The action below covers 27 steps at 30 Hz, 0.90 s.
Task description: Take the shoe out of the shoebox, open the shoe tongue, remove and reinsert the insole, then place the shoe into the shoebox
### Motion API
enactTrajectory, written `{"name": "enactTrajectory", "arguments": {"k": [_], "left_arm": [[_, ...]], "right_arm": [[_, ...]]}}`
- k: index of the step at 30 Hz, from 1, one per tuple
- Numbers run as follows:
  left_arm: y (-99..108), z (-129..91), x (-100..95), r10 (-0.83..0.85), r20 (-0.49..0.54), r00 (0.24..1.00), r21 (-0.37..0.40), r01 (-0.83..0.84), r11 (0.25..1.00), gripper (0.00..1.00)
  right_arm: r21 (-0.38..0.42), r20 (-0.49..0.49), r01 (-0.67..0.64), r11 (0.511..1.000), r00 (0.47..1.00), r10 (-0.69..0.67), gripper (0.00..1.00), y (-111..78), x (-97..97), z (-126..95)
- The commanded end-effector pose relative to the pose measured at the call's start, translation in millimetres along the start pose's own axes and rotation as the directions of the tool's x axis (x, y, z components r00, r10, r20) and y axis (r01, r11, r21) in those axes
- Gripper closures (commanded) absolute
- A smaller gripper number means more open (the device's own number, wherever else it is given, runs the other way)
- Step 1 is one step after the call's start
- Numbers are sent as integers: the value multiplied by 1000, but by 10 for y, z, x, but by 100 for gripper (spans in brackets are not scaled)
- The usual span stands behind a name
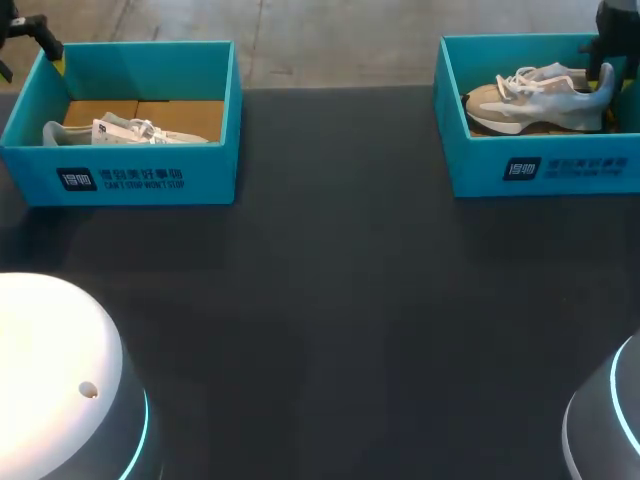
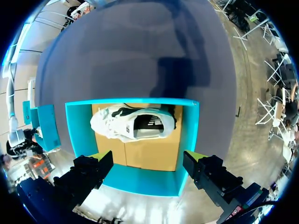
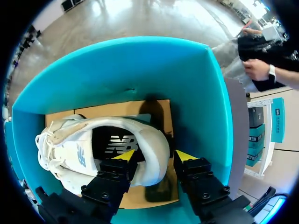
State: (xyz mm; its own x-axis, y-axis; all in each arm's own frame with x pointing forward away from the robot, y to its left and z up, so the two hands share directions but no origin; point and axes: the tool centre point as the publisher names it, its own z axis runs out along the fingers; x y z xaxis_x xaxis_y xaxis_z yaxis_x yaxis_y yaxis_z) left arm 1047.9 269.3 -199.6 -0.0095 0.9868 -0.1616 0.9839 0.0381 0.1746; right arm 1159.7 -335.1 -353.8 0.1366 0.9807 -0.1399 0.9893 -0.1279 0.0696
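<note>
Two teal shoeboxes stand at the table's far side. The left shoebox (image 1: 120, 165) holds a white shoe (image 1: 125, 130) lying low on its cardboard floor. My left gripper (image 1: 50, 45) hangs open over that box's outer wall; in its wrist view the gripper (image 2: 147, 163) is over the box wall (image 2: 140, 179), apart from the white shoe (image 2: 133, 123). The right shoebox (image 1: 545, 165) holds a grey and beige shoe (image 1: 530, 100), toe pointing left. My right gripper (image 3: 154, 156) is shut on the heel of this shoe (image 3: 93, 154), one finger inside the opening and one outside.
A wide dark tabletop (image 1: 330, 300) lies between the boxes and the robot's near side. The two white round arm bases (image 1: 60, 380) sit at the near corners. The right box's tall walls (image 3: 140, 65) stand close around the right gripper.
</note>
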Motion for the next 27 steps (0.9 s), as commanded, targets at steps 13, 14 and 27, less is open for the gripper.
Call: {"name": "enactTrajectory", "arguments": {"k": [13, 14, 27], "left_arm": [[-10, -3, -1, 1, -3, 1000, -2, -1, 1000, 0], [-10, -3, -1, 1, -3, 1000, -2, -1, 1000, 0], [-10, -3, -1, 1, -3, 1000, -2, -1, 1000, 0]], "right_arm": [[49, 11, 9, 999, 1000, -9, 50, 104, -34, 242], [51, 12, 8, 999, 1000, -9, 50, 105, -37, 258], [87, 28, 1, 996, 1000, -4, 69, 90, -38, 373]]}}
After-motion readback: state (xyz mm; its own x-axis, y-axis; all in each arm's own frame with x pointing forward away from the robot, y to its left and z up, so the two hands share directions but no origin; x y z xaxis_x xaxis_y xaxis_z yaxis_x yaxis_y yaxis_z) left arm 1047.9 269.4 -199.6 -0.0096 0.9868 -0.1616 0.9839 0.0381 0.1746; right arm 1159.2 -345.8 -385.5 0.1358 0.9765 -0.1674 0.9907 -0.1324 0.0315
